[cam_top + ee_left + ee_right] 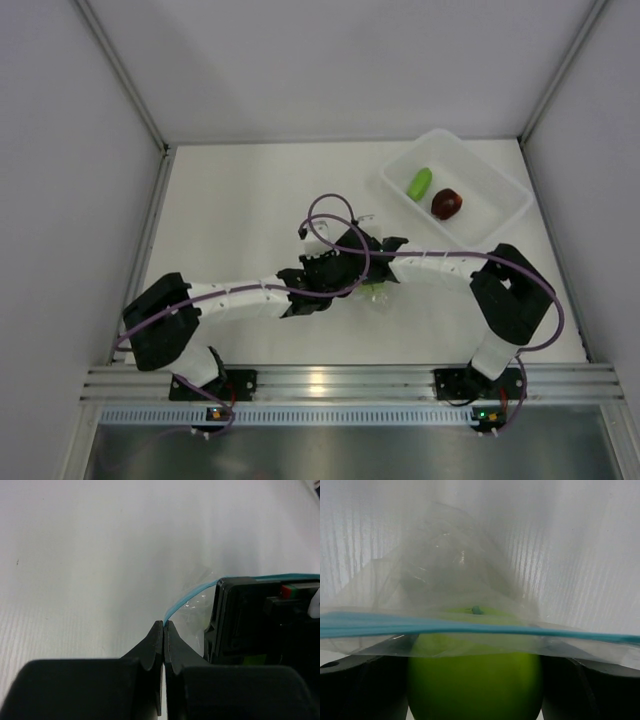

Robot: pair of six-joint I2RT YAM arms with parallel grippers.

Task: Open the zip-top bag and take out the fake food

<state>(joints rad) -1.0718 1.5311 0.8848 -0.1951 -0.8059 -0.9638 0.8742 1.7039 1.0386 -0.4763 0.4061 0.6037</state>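
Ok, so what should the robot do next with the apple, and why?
Probably squeeze the right gripper firmly on the green apple. Its fingers sit on each side of the apple inside the zip-top bag, though I can't tell if they grip it yet. The left gripper pinches the bag's blue strip, which should steady the bag.

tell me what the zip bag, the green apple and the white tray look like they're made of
zip-top bag: thin clear plastic film, glossy. It creases and glints, and its teal zipper strip looks like thicker plastic.
apple: probably hard plastic, smooth and evenly yellow-green with a soft sheen.
tray: seemingly translucent white plastic with a matte finish and milky walls.
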